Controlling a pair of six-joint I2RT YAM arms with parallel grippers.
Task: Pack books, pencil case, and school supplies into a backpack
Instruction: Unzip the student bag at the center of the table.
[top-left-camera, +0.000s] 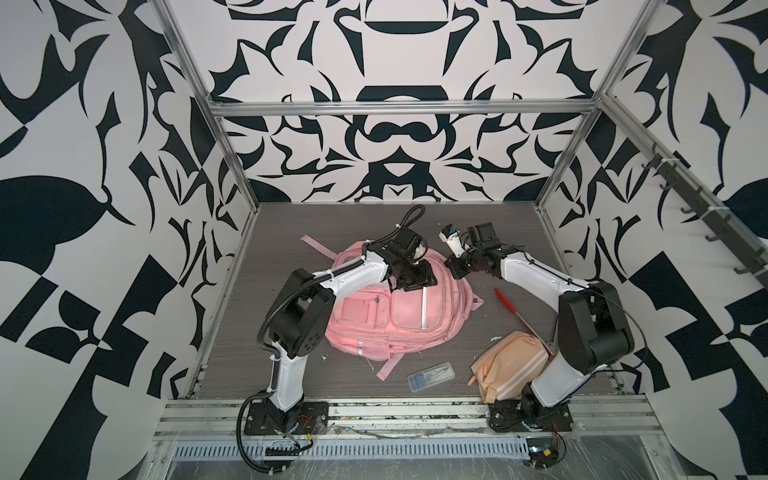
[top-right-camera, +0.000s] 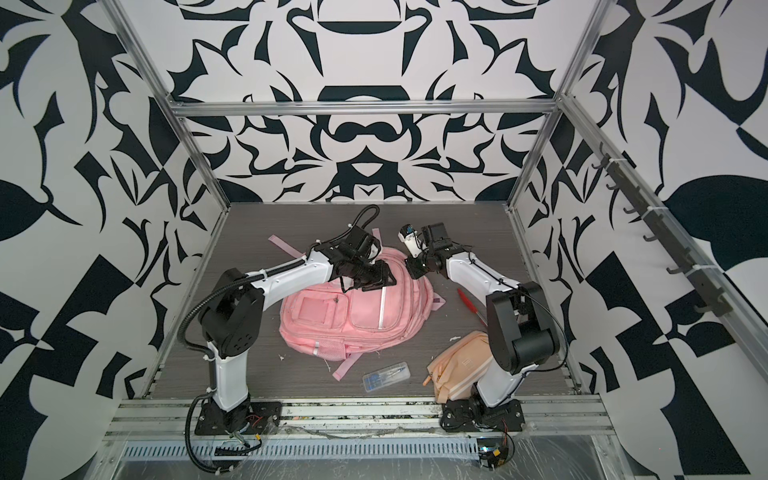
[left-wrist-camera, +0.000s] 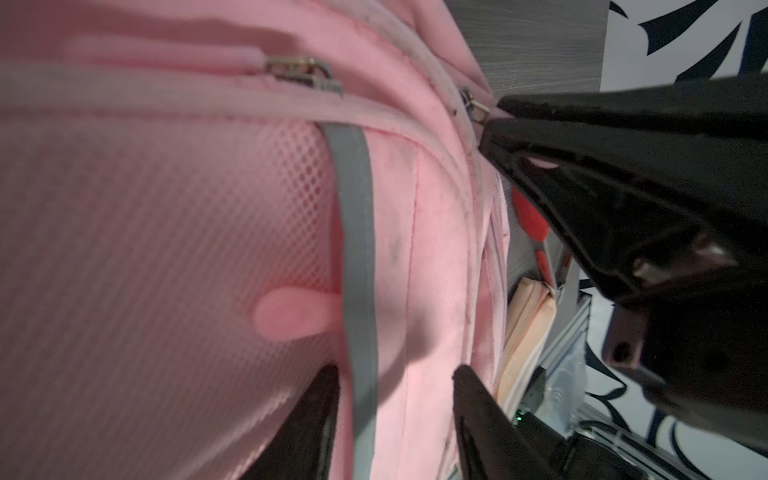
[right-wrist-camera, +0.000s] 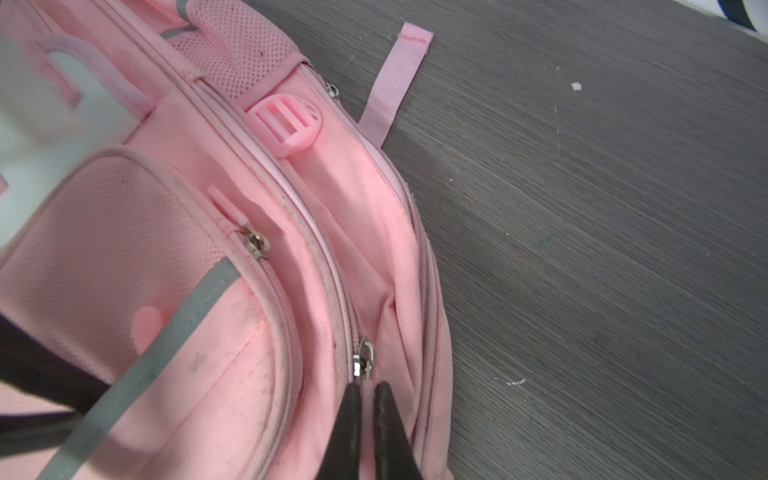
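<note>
Pinching zipper pull (right-wrist-camera: 365, 363) of backpack (right-wrist-camera: 124, 249) | right tool (right-wrist-camera: 365, 388) pressed together | left tool (left-wrist-camera: 395, 370) spread astride grey strip (left-wrist-camera: 353, 228)

The pink backpack (top-left-camera: 395, 320) is lying front-up on the grey table (top-left-camera: 286, 266). The left gripper (top-left-camera: 413, 286) is pointing down onto its upper front, and the right gripper (top-left-camera: 454, 266) is meeting its top rim. A pair of red-tipped tongs (top-left-camera: 505, 300), peach pencil case (top-left-camera: 511, 363) and clear plastic box (top-left-camera: 430, 371) are lying alongside.
</note>
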